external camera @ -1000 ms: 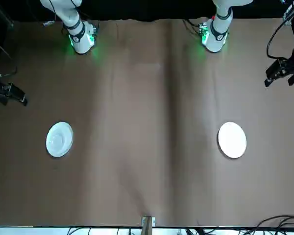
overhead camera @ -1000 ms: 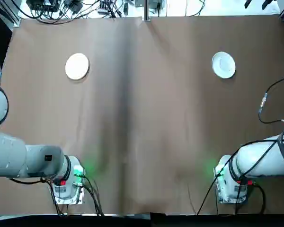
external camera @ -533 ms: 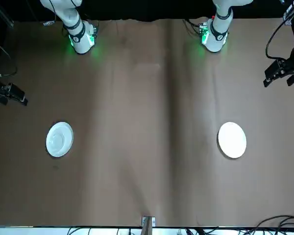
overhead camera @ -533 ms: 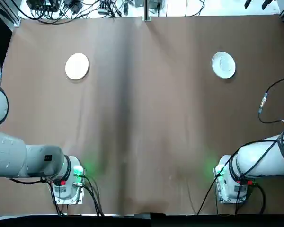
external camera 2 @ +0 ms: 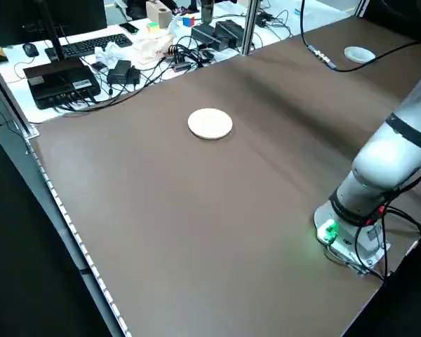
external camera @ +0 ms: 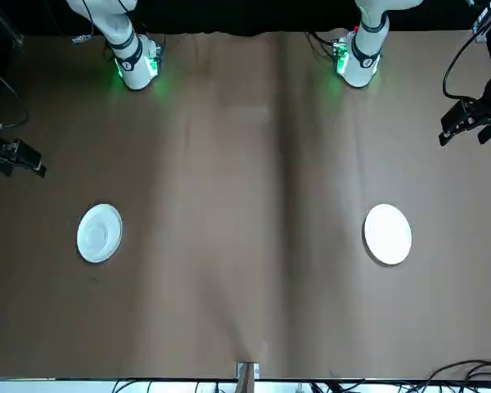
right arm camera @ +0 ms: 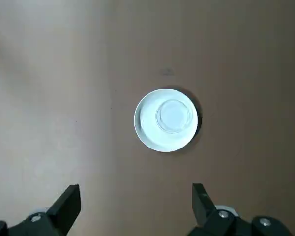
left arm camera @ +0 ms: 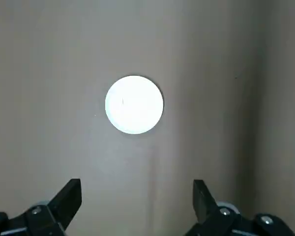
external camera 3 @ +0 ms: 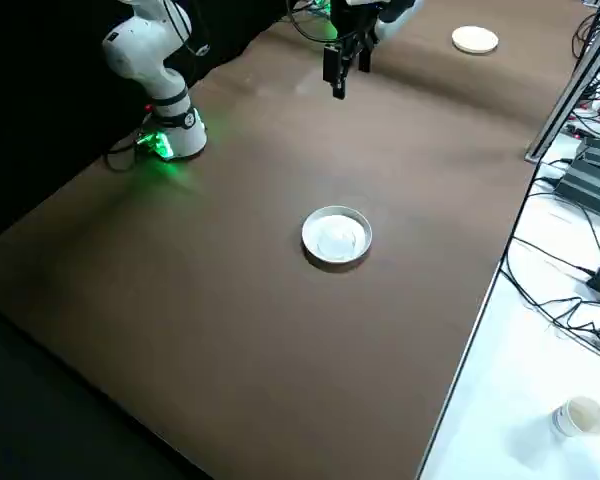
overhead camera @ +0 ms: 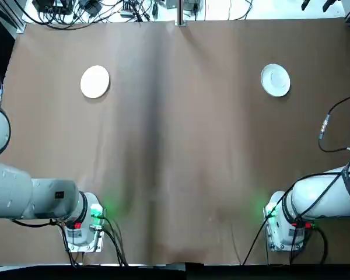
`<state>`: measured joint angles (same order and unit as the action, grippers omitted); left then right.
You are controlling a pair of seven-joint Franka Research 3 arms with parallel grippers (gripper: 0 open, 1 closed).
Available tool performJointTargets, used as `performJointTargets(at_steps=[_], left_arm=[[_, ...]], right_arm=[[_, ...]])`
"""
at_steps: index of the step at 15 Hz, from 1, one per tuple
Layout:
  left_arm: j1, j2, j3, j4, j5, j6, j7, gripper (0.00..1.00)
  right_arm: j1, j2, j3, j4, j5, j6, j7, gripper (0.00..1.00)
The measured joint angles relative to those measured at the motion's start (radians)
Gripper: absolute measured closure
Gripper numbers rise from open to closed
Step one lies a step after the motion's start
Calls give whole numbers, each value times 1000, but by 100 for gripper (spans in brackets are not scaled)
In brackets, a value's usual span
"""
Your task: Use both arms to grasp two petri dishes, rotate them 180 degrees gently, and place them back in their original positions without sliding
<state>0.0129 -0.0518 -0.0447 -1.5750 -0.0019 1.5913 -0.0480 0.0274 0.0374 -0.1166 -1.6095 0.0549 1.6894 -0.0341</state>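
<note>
Top view: A brown-covered table (overhead camera: pixel 181 146) is seen from above, with the bases of the left arm (overhead camera: pixel 35 198) and the right arm (overhead camera: pixel 326 195) lit green near the bottom edge. A white disc (overhead camera: pixel 95 81) is placed toward the far side on the left, and a rimmed white dish (overhead camera: pixel 275 80) toward the far side on the right.

Front view: The left gripper (external camera: pixel 466 137) is held at the picture's right edge, the right gripper (external camera: pixel 42 170) at its left edge, both well apart from the white pieces.

Left side view: The left-hand white disc is shown lying flat, with loose black cables (external camera 2: pixel 126 88) on the white surface beyond the table.

Right side view: A shallow raised wall is seen around the rimmed dish. A paper cup (external camera 3: pixel 580 417) stands upright on the white surface alongside.

Left wrist view: The left gripper's fingers are spread wide, with nothing held. The disc is seen as a bright white round, and whether a clear dish lies on it cannot be told.

Right wrist view: The right gripper's fingers are also spread wide, with nothing held. A small clear petri dish (right arm camera: pixel 173 116) is seen inside the rimmed dish, off its centre and untouched by the fingers
</note>
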Motion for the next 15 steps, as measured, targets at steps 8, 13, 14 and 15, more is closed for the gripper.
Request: performJointTargets(at_steps=[8, 13, 14, 15], left_arm=[[0, 110, 0, -26, 0, 78, 264, 0], [-1, 224, 0, -28, 0, 197, 537, 0], [-1, 247, 0, -29, 0, 223, 604, 0], [0, 272, 1, -29, 0, 251, 662, 0]], right_arm=[[-37, 5, -12, -6, 0, 0, 5, 0], [-95, 75, -14, -13, -1, -1, 4, 0], [-101, 98, -14, -14, -1, -1, 4, 0], [-107, 122, -14, -14, -1, 1, 6, 0]])
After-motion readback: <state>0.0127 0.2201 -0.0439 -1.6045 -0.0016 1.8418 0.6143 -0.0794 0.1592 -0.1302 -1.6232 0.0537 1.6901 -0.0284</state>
